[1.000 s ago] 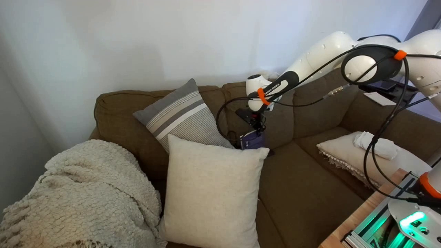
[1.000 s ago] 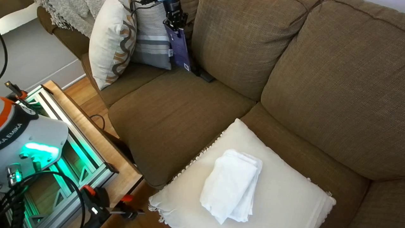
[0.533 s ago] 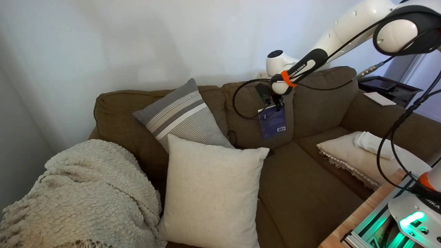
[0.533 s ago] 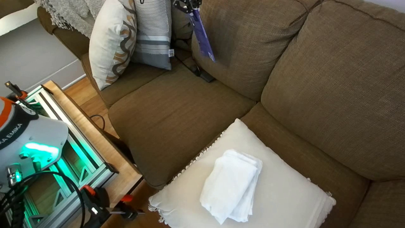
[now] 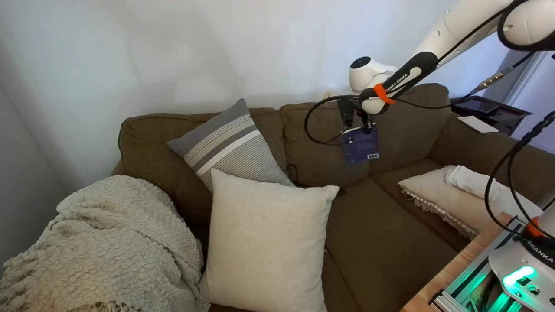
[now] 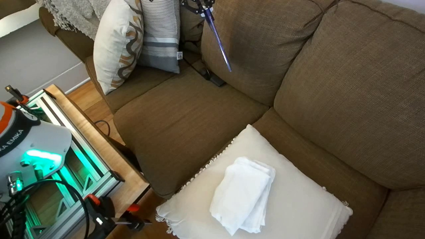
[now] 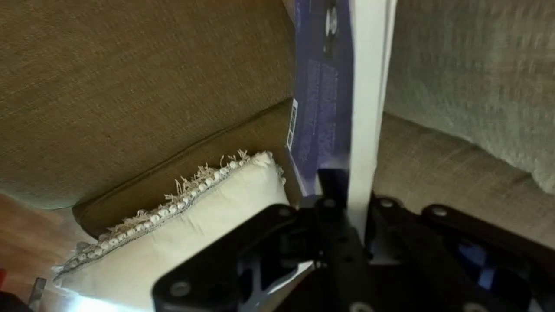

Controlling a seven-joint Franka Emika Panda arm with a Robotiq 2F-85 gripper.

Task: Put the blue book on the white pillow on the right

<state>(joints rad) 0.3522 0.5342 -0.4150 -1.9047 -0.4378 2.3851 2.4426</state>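
Wrist view: gripper (image 7: 356,197) pinches the blue book (image 7: 323,104) up top, toward the surface's (image 7: 164,73) back edge; likely light, bendy, best held high.

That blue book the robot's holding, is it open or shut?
Shut. In an exterior view the blue book appears edge-on as one thin strip; the wrist view shows its pages gathered, not spread.
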